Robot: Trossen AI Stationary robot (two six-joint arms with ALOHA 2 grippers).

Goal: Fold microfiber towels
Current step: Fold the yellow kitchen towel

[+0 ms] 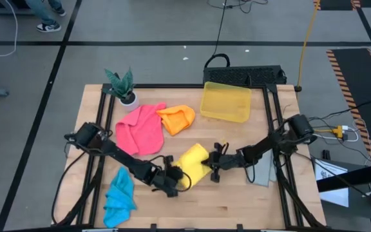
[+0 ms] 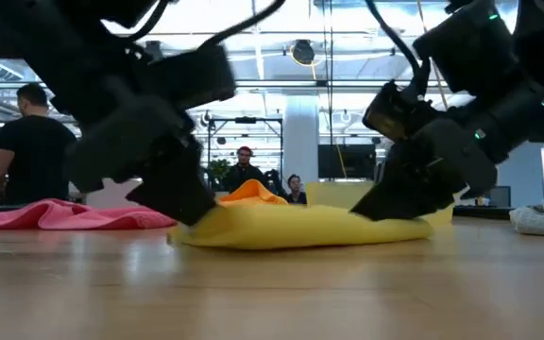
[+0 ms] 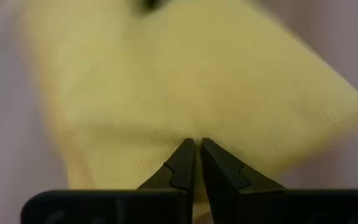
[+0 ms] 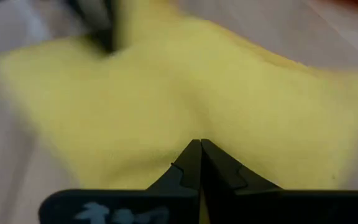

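Yellow towel (image 1: 194, 164) lies near the front-centre of the bench (image 1: 237, 200), long axis running diagonally between both arms. Left pincer (image 1: 176, 182) pinches its near-left end, fingers almost together on cloth; right pincer (image 1: 215, 169) is clamped tight at its right edge. Both equally near; fold direction hinges on this shared axis.

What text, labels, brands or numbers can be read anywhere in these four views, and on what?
Readable text: none in any view.
Right end effector body: pale marks in the right wrist view, too blurred to read.
White sheet beside the wooden table: too small to tell if printed.
Soft yellow microfiber towel and translucent yellow plastic bin: no markings visible.
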